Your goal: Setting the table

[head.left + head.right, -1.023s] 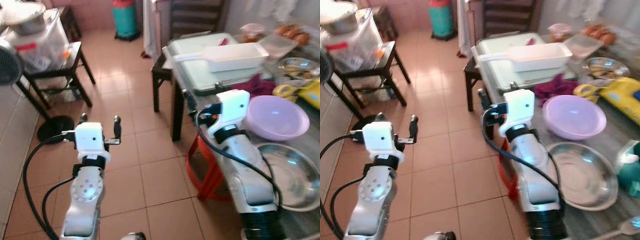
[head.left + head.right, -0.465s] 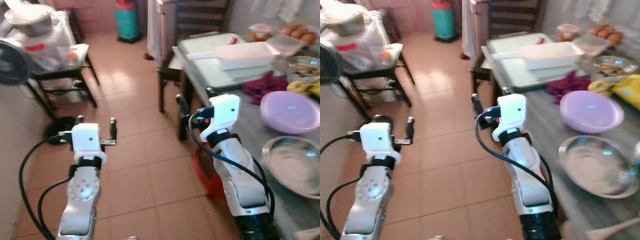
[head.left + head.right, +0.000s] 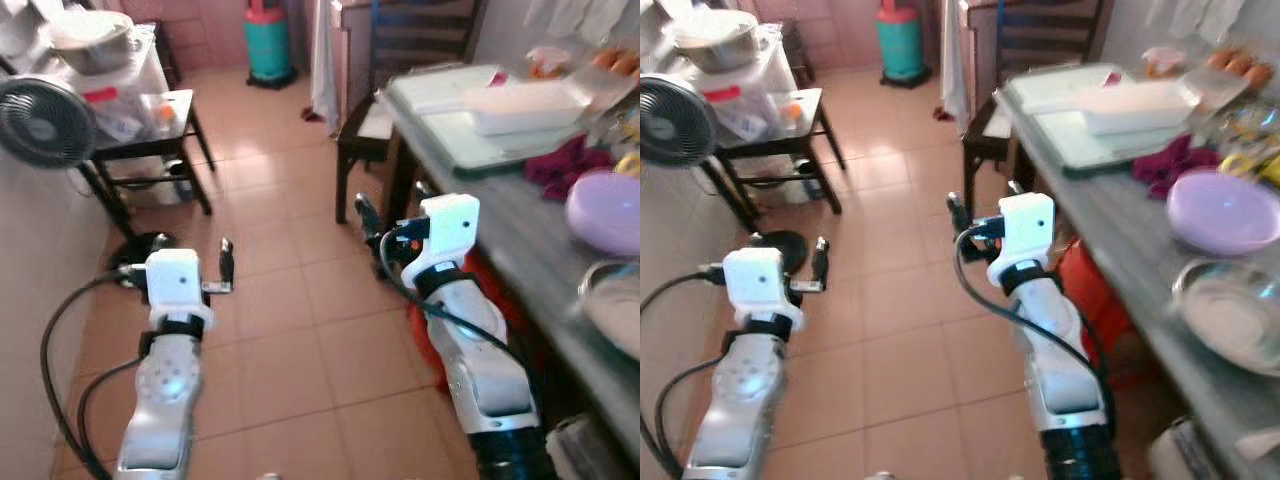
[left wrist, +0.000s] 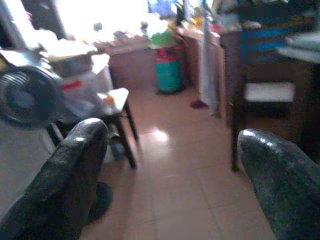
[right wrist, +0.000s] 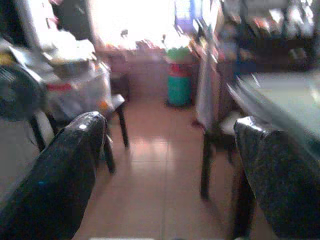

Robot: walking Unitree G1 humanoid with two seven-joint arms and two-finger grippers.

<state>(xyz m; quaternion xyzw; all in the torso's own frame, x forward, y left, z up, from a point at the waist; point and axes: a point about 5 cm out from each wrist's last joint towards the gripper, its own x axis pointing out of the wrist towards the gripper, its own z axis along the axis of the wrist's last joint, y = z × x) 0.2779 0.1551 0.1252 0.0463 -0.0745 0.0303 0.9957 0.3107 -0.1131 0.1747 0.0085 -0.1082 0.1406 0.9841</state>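
Note:
A long grey table runs along my right side. On it lie a purple bowl, a steel plate, a white tray on a pale green board, and a maroon cloth. My right gripper is raised beside the table's near edge, open and holding nothing. Over the tiled floor to the left, my left gripper is also open and holds nothing. Both wrist views look between the black fingers down the room.
A dark chair stands at the table's far end, and a red stool sits under the table. On the left are a fan, a black side table with a steel bowl, and a teal cylinder at the back.
The whole picture has slid right, so the camera has turned left and the table sits nearer the right edge. Both arms keep the same pose, with their fingers apart.

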